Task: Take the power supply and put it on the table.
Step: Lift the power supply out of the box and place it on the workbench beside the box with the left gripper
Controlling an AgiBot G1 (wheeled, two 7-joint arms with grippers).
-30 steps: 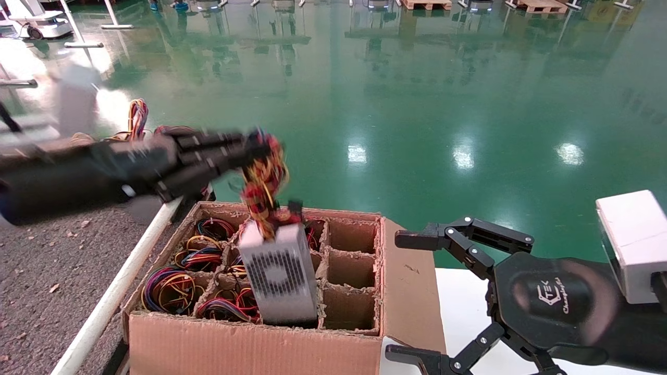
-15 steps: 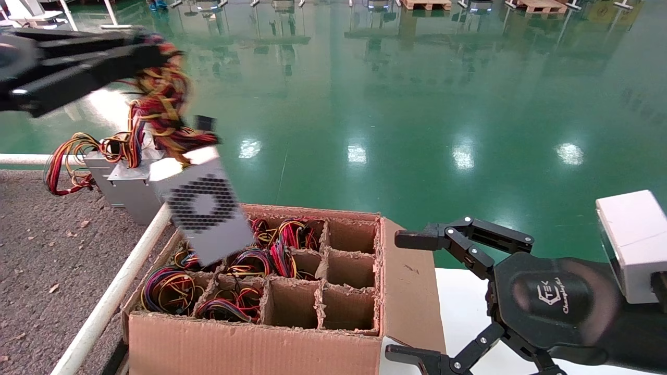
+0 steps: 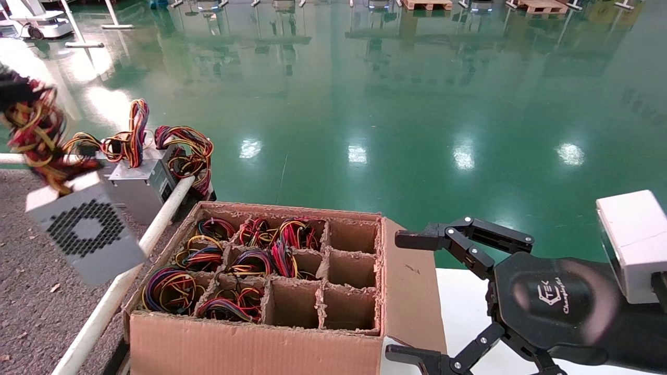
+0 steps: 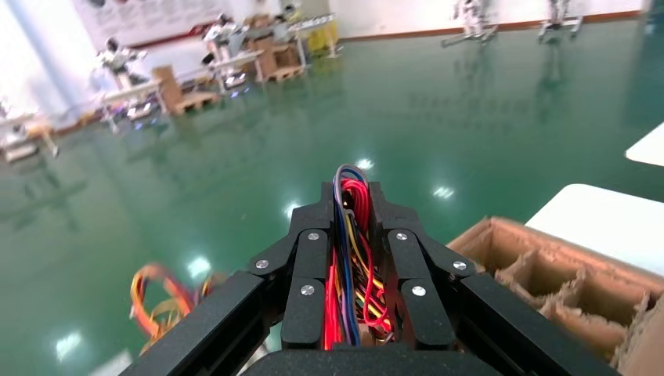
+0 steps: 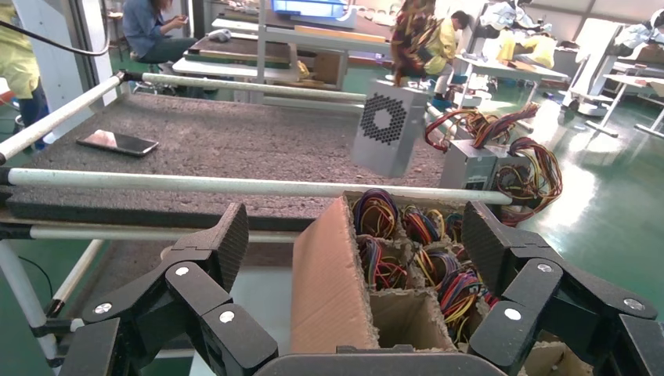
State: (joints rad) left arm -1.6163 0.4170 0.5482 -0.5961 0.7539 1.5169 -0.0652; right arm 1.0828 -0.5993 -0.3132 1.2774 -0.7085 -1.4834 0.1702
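The power supply [image 3: 87,237], a silver-grey box with a honeycomb fan grille, hangs tilted by its wire bundle [image 3: 35,136] over the speckled table [image 3: 31,307], close to the white rail [image 3: 112,299]. My left gripper [image 4: 350,202] is shut on that bundle of red, yellow, purple and black wires [image 4: 348,258]; in the head view it is almost wholly off the left edge. The right wrist view shows the power supply [image 5: 389,129] above the table [image 5: 235,141]. My right gripper [image 3: 401,297] stands open beside the carton, holding nothing.
A cardboard carton [image 3: 250,344] with divider cells, several holding wire loops, sits right of the rail. Two like grey boxes [image 3: 141,182] with orange-yellow wires stand at the table's far corner. A phone [image 5: 117,142] lies on the table. A white surface [image 3: 464,312] lies under my right gripper.
The left gripper has lifted the power supply out of a carton cell and swung it left over the rail, above the table. The right gripper has not moved.
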